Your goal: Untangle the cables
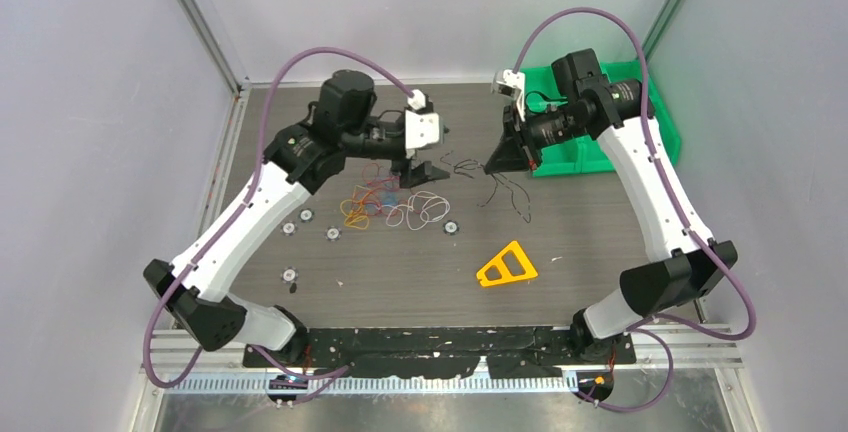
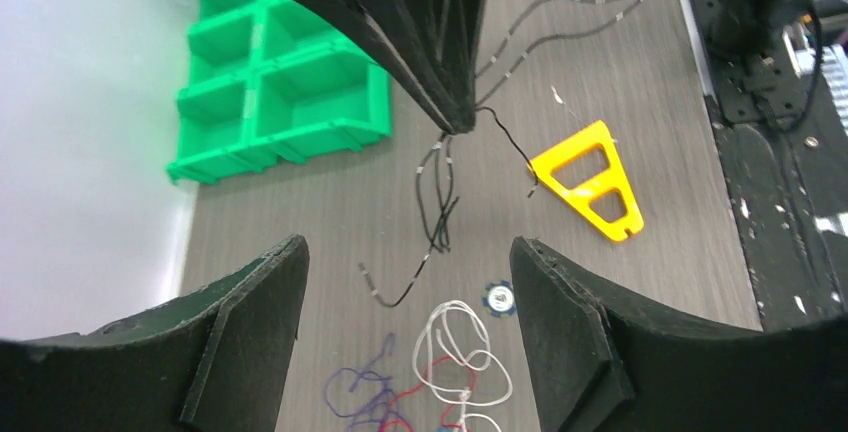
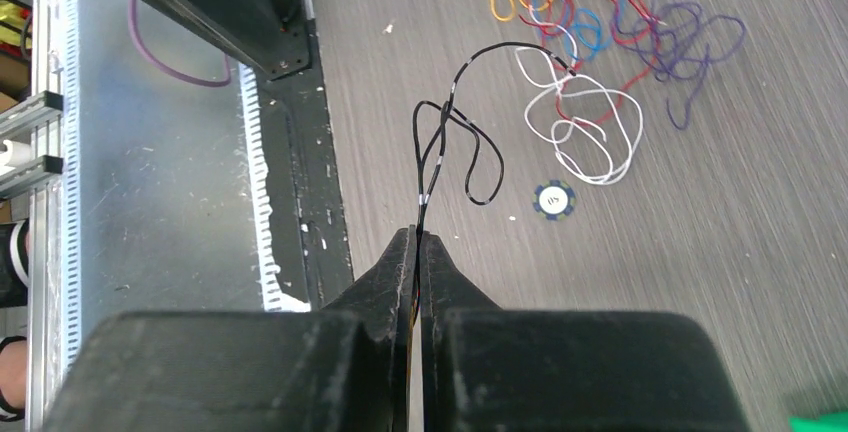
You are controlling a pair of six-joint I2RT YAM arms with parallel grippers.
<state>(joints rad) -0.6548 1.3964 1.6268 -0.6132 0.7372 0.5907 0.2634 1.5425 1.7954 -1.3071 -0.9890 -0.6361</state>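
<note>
The cables lie mid-table: a tangle [image 1: 385, 202] of red, blue, orange and white loops, and a black cable [image 1: 505, 190] drawn off to the right. My right gripper [image 1: 493, 166] is shut on the black cable [image 3: 455, 132], which hangs from its tips [image 3: 417, 237] in loose loops. The left wrist view shows the right gripper [image 2: 455, 112] pinching that black cable [image 2: 440, 192] above the table. My left gripper [image 2: 405, 252] is open and empty, raised over the white cable [image 2: 462, 352] and a purple one [image 2: 355, 392]. In the top view the left gripper [image 1: 425, 166] is just left of the right one.
A yellow triangular piece [image 1: 506, 267] lies front right of the tangle. Several poker chips lie around, one [image 1: 450, 228] by the white loops. A green divided bin [image 1: 600, 147] stands at the back right, under the right arm.
</note>
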